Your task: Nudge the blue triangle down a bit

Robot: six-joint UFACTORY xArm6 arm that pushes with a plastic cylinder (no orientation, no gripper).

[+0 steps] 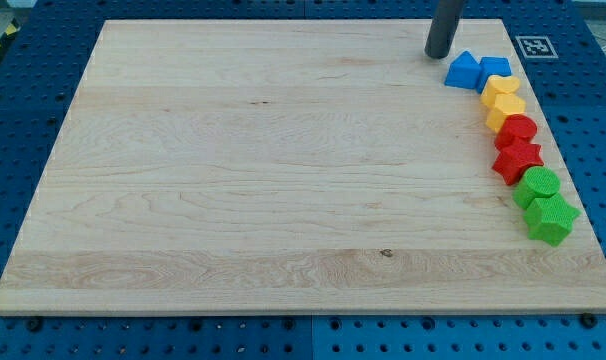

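Wooden board (283,160), small blue triangle (464,71) just right of and below my bare tip (438,54), nothing held.

No readable text — only a fiducial marker (532,46).

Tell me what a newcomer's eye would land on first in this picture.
First, the curved chain of coloured blocks along the board's right edge: blue triangle and blue block at the top, then yellow, red and green pairs running downward. Next, my tip, just up and left of the blue triangle. The rest of the wooden board holds nothing.
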